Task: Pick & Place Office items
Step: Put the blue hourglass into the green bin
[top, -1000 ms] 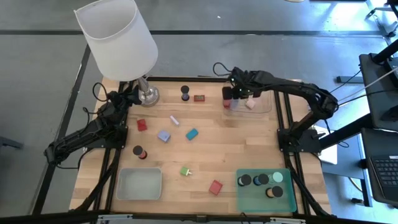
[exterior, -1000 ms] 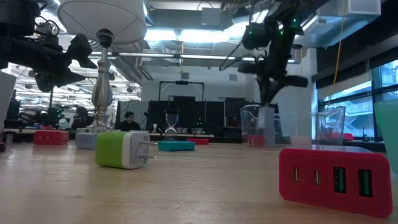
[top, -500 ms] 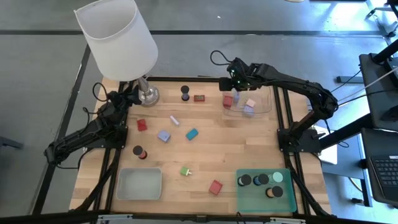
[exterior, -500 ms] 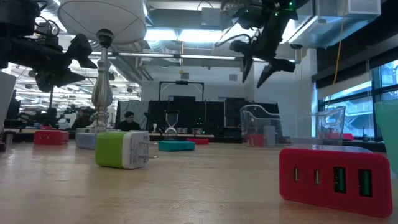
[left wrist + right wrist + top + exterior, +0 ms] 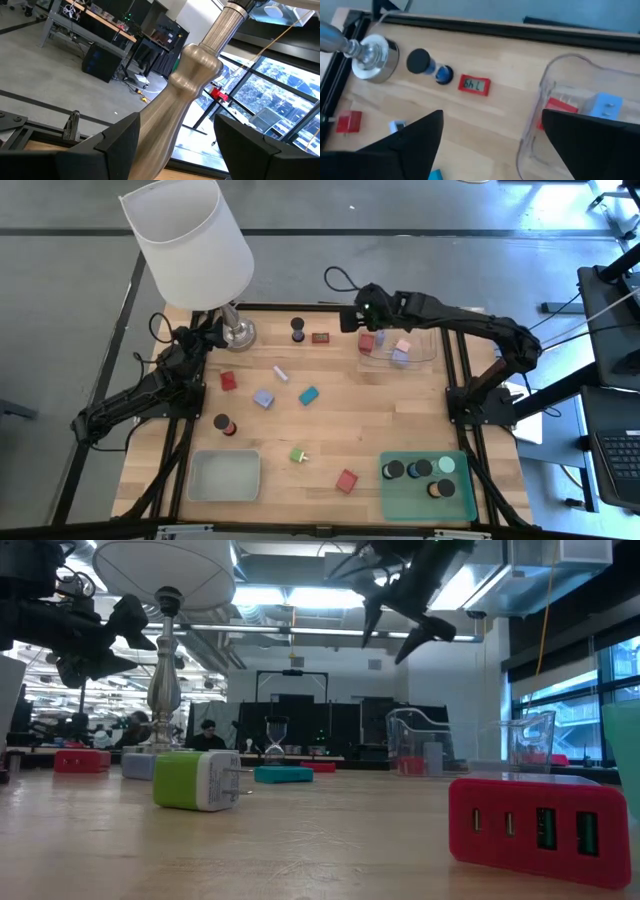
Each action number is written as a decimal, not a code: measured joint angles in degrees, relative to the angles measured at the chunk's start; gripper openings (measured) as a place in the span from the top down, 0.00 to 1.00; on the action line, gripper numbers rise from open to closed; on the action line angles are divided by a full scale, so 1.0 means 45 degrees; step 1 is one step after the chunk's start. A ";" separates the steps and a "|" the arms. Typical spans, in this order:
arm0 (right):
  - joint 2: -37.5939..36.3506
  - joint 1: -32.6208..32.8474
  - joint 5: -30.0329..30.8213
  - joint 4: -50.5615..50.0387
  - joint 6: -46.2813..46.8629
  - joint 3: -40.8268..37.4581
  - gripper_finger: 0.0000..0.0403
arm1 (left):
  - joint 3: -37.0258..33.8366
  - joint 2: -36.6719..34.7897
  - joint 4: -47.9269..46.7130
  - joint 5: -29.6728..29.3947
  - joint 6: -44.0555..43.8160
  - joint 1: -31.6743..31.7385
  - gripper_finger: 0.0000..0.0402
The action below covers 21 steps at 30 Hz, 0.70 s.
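Note:
Office items lie scattered on the wooden table (image 5: pixel 330 430): a red block (image 5: pixel 228 380), a lilac-blue block (image 5: pixel 263 398), a teal block (image 5: pixel 308 395), a green block (image 5: pixel 298 455), another red block (image 5: pixel 347 480), a dark cylinder (image 5: pixel 223 424), a dark hourglass-like piece (image 5: pixel 298 329) and a small red display (image 5: pixel 320 337). The clear tray (image 5: pixel 425 355) holds red (image 5: pixel 559 107), pink (image 5: pixel 403 345) and lilac-blue (image 5: pixel 607 107) blocks. My right gripper (image 5: pixel 490 145) hangs open, high above the tray's left end (image 5: pixel 400 615). My left gripper (image 5: pixel 177 120) is open beside the lamp stem (image 5: pixel 190 95), at the far left.
The white-shaded lamp (image 5: pixel 190 240) stands on its metal base (image 5: pixel 238 333) at the far left corner. A grey tray (image 5: pixel 224 475) sits at the near left. A green tray (image 5: pixel 455 505) at the near right holds several dark cylinders. Bare wood lies mid-table.
My right gripper has opened, risen out of the clear tray and swung toward the table's left, tipping less steeply down. A lilac-blue block now lies in the tray where the fingers were.

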 joint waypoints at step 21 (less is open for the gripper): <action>0.0599 0.2695 0.0679 0.1799 0.1127 0.0000 0.15 | 0.0000 0.0000 -0.0001 0.0005 0.0000 0.0004 0.38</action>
